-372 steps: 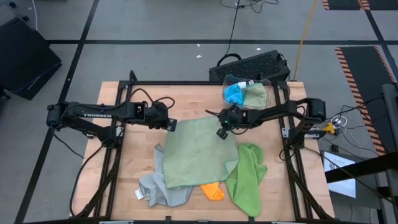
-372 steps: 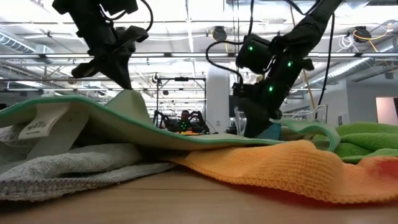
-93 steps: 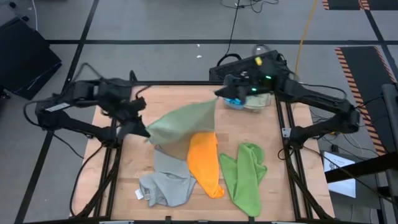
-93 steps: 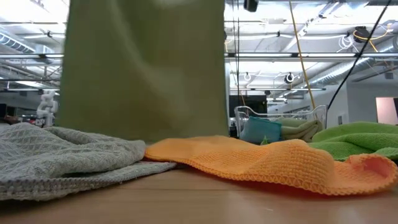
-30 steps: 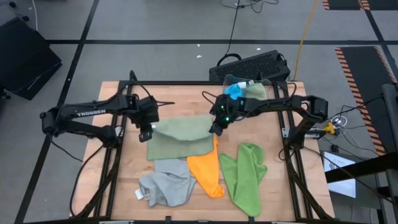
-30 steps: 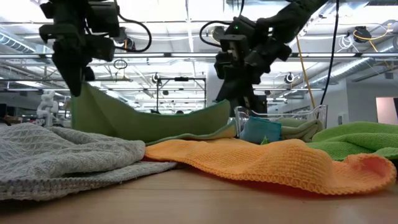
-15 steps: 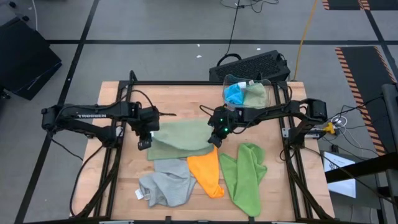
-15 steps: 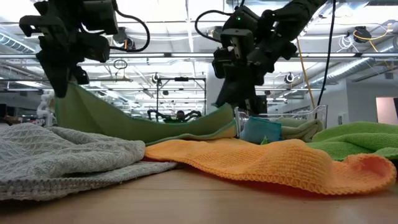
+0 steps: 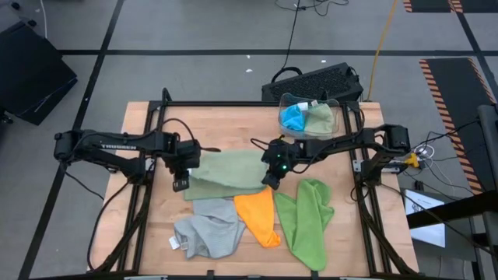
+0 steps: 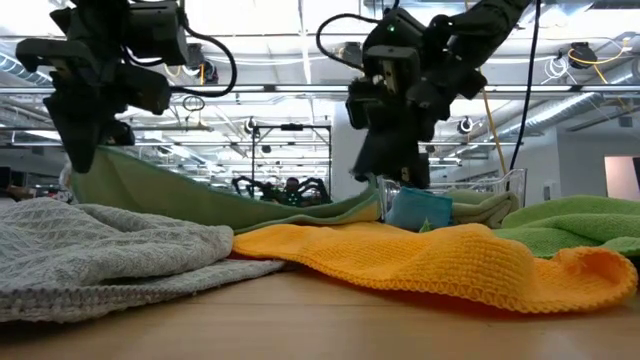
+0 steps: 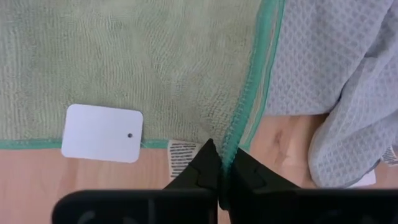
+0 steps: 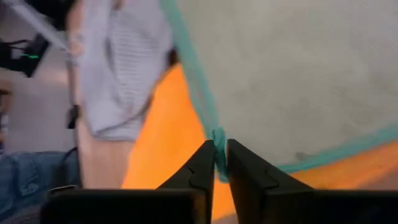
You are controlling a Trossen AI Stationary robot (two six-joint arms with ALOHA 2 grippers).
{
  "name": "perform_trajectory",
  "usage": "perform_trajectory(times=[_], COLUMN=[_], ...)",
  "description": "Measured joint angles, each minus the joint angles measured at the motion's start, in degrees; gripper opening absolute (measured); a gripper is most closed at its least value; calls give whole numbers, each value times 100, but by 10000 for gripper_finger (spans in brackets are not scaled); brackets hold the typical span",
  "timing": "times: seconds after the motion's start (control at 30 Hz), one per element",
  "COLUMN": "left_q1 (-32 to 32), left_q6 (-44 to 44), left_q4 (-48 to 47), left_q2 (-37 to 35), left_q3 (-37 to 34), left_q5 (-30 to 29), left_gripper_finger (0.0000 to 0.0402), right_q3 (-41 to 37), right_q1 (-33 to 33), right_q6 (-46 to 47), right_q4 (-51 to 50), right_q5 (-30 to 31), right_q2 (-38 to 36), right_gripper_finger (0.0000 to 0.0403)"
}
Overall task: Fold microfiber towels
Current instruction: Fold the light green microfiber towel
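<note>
Sage towel doubled over, and I am bringing its front edge down toward the board.

The sage green towel [image 9: 226, 173] lies mid-frame in the high view, a flat wide band with a teal hem; a second ago its near edge sat higher, so the fold is nearly laid. My left gripper [image 9: 180, 181] pinches the hem at its left end, jaws tight on the cloth beside a white tag [image 11: 102, 132]. My right gripper [image 9: 269, 180] has the right end between nearly shut fingers. Below it sit the grey towel [image 9: 204, 232], the orange towel [image 9: 258, 218] and the lime green towel [image 9: 306, 219]. A clear bin [image 9: 309, 117] at upper right holds a blue towel [image 9: 292, 117].
</note>
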Motion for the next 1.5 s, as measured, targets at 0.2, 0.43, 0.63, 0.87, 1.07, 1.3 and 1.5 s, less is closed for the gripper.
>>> perform_trajectory(times=[0.2,0.43,0.63,0.87,1.07,1.3,1.5], left_q1=[-169,-392,-584,-778,-692,187,1320], left_q6=[-277,-667,-811,-1151,-2297,-3282,-2547], left_q4=[179,389,328,289,387,217,152], left_q2=[0,0,0,0,0,31,64], left_q3=[-3,-3,-3,-91,-152,-152,-154], left_q5=[0,4,236,403,-272,-396,-450], left_gripper_finger=[6,65,108,140,167,173,173], right_q3=[0,0,2,4,9,7,7], right_q1=[40,-282,-616,-1074,-1431,-1613,-1602], right_q6=[106,-8,-243,-549,-503,-267,106], right_q4=[57,-33,-54,-65,-7,-29,-64], right_q5=[-203,-1214,-2121,-2307,-2247,-1369,-640], right_q2=[0,-39,-267,-707,-948,-939,-938], right_gripper_finger=[99,142,145,146,146,146,146])
